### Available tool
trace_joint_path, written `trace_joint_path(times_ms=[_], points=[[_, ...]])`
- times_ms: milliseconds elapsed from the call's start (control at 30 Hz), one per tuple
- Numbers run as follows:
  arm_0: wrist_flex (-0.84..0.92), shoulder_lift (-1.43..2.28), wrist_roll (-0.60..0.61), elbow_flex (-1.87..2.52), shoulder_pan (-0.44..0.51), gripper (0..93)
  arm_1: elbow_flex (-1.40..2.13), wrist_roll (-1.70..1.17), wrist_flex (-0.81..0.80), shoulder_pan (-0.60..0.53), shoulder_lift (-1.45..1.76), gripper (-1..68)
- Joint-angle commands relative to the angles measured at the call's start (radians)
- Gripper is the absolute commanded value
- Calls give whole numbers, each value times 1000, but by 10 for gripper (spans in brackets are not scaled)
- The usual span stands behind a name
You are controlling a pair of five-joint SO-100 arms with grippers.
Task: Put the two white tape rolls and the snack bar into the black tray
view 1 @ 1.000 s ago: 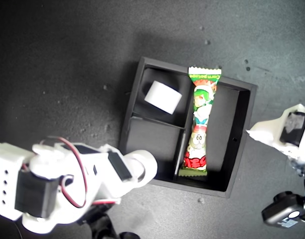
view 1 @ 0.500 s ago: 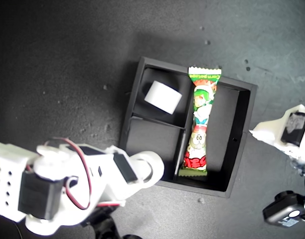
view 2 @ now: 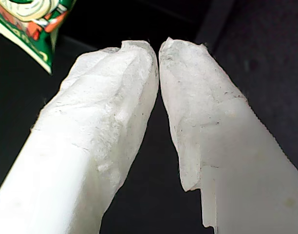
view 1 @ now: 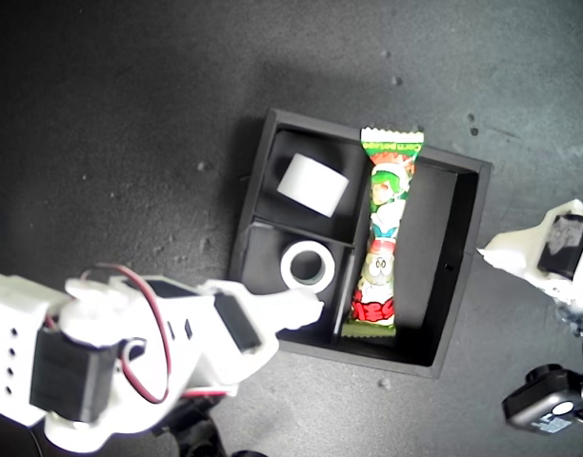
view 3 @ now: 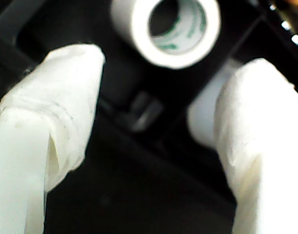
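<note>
Exterior view, read from its left: my second gripper (view 1: pixel 306 307) sits at the near-left edge of the square, shallow black tray (view 1: pixel 463 276), its padded white fingers (view 3: pixel 66 97) spread wide with nothing between them, and the small white tape roll with the greenish-grey core (view 1: pixel 307 266) lies flat, hole up, in the nearer small compartment just beyond those fingertips. Farther back, the wider plain white tape roll (view 1: pixel 312 185) lies on its side in the other small compartment. To the right of both, the long green, white and red snack bar packet (view 1: pixel 382 233) lies in the long compartment against the thin dividing wall, its far crimped end resting on the tray's rim. At the view's right edge, my first gripper (view 2: pixel 158 48) has its tips pressed together on nothing, just beside the tray. All three things look placed. I judge the main risk to be my second gripper snagging the tray wall on the way out, dragging the tray and tipping the packet over the rim.
</note>
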Motion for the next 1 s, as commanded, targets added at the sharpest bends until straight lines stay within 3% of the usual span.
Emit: trace_joint_path(times_ms=[0, 67, 233, 500, 700, 967], points=[[109, 376, -92, 215, -75, 60, 268, 156, -69, 71, 301, -2], [21, 752, -104, 537, -143, 18, 569, 232, -221, 104, 624, -3], [58, 1209, -152, 928, -204, 3, 896, 364, -272, 137, 960, -4], [17, 1908, -259, 1585, -156, 1, 1353, 482, -304, 161, 1405, -5], [-9, 1953, -287, 1749, -104, 1, 1641, 502, -179, 152, 1812, -6], [-5, 1954, -288, 1901, -147, 1, 1862, 532, -288, 91, 1821, -5]])
